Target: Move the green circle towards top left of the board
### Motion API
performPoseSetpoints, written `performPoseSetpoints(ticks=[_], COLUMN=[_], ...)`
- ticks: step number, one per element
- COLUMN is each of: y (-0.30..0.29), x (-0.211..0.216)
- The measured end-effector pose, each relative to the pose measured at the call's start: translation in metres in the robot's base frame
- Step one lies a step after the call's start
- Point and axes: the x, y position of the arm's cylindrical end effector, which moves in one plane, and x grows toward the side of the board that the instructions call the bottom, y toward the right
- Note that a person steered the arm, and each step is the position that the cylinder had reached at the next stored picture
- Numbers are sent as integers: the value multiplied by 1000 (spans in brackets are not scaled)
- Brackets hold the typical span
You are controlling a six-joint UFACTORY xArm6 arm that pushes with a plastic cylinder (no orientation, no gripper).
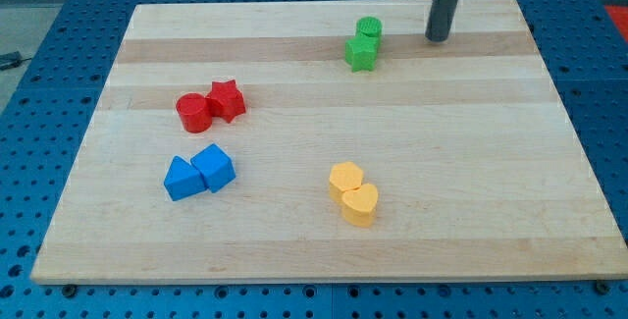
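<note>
The green circle (370, 28) sits near the board's top, right of centre, touching a green star (361, 53) just below it. My tip (437, 38) rests on the board to the right of the green circle, with a clear gap between them. The rod rises straight up out of the view's top.
A red circle (193, 112) and a red star (227, 100) sit together at the left. Two blue blocks (182, 179) (214, 167) lie below them. Two yellow blocks (345, 179) (360, 203) sit low in the middle. The wooden board (491, 162) lies on a blue perforated table.
</note>
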Motion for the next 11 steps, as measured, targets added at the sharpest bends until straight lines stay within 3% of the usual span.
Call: performPoseSetpoints(ticks=[4, 6, 11], y=[-100, -109, -249], x=[9, -30, -8])
